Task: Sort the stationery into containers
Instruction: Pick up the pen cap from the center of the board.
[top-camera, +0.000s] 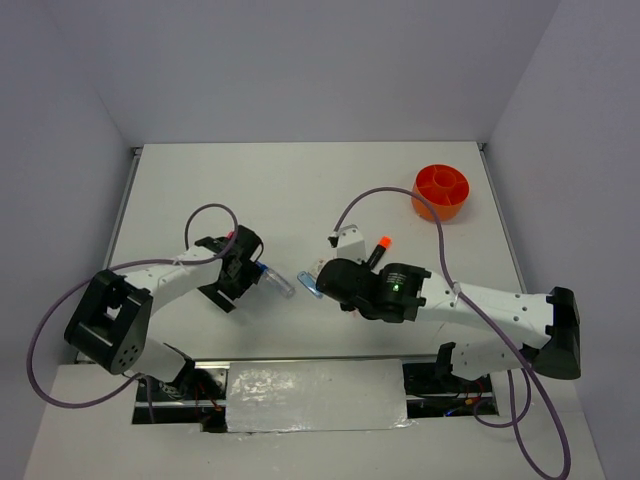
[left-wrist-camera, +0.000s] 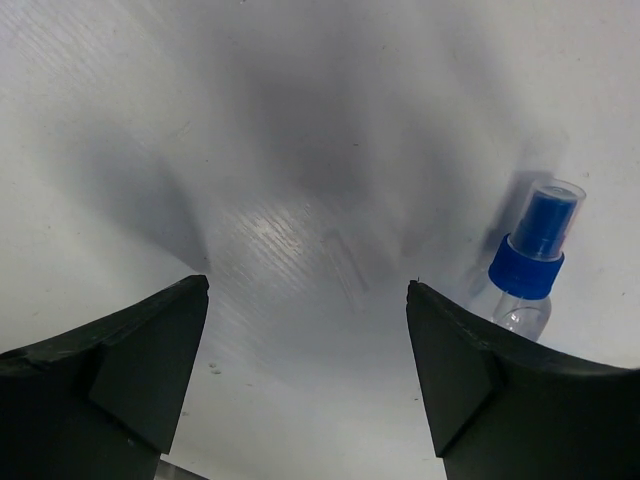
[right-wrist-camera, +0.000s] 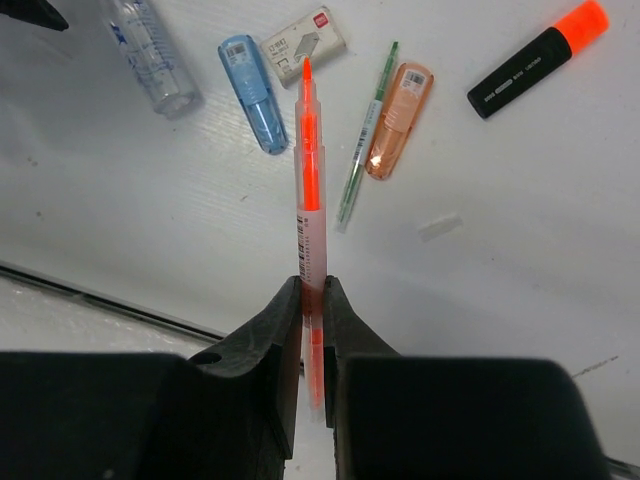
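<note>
My right gripper (right-wrist-camera: 312, 287) is shut on the thin orange pen (right-wrist-camera: 309, 170) and holds it above the table. Below it lie a blue clip (right-wrist-camera: 253, 92), a small whitish block (right-wrist-camera: 304, 44), a peach piece (right-wrist-camera: 397, 120), a thin green pen (right-wrist-camera: 366, 135) and a black highlighter with an orange cap (right-wrist-camera: 537, 58). My left gripper (left-wrist-camera: 308, 290) is open and empty over bare table. The blue-capped clear tube (left-wrist-camera: 530, 262) lies just outside its right finger. The round orange tub (top-camera: 441, 192) with inner dividers stands far right. A pink cap (top-camera: 231, 236) peeks from behind the left arm.
In the top view my left gripper (top-camera: 255, 268) and right gripper (top-camera: 328, 280) are close together near the table's front middle, with the tube (top-camera: 276, 281) between them. Grey walls enclose the table. A taped strip (top-camera: 315, 398) lies along the front edge.
</note>
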